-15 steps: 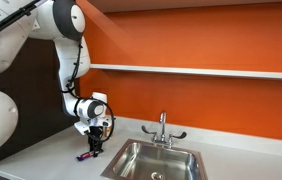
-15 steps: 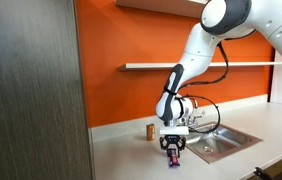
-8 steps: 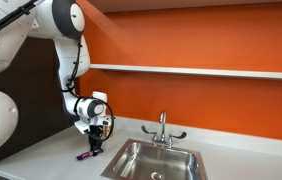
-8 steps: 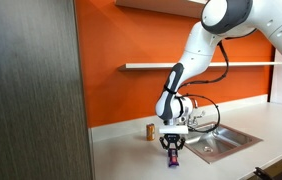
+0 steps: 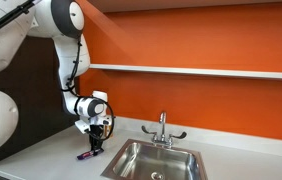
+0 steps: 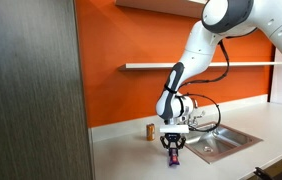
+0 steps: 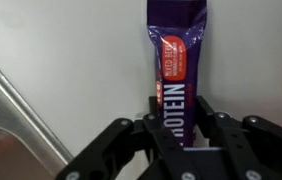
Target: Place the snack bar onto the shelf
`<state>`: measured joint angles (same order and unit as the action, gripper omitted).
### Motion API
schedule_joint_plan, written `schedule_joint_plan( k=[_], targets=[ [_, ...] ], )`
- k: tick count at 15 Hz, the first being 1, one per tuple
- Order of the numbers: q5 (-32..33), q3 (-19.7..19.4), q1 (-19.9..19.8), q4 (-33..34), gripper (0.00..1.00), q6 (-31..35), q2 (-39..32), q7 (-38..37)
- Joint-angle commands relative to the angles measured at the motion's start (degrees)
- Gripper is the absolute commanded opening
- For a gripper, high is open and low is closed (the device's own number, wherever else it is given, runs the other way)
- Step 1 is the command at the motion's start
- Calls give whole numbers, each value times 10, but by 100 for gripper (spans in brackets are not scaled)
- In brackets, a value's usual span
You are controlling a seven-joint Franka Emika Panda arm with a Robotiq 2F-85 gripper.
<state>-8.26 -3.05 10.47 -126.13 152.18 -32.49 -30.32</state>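
The snack bar [image 7: 175,50], in a purple wrapper with a red patch and white lettering, lies flat on the pale countertop [image 7: 61,50]. In the wrist view my gripper [image 7: 178,108] is shut on its near end, one finger pressed against each long side. In both exterior views the gripper [image 5: 95,146] [image 6: 172,147] points straight down at the counter, with the bar [image 5: 85,155] [image 6: 173,156] sticking out below it. The shelf [image 5: 201,71] [image 6: 196,65] is a thin white ledge on the orange wall, well above the gripper.
A steel sink [image 5: 159,160] [image 6: 221,141] with a faucet [image 5: 163,128] is set in the counter beside the gripper. A small orange-brown can [image 6: 150,130] stands by the wall. A dark wood-grain panel [image 6: 31,90] fills one side of an exterior view.
The jaws have closed in on the snack bar over the last second. The arm and the bar have stayed in place on the counter.
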Motion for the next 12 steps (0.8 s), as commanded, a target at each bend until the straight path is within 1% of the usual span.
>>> schedule_joint_plan(
  k=[1, 7, 9, 12],
  targets=[
    [10, -13, 14, -32, 14, -24, 49, -6],
    [46, -26, 37, -75, 14, -62, 129, -23],
    [73, -22, 40, -89, 14, -81, 163, -17],
    [138, -16, 46, -113, 14, -104, 220, -11]
  ],
)
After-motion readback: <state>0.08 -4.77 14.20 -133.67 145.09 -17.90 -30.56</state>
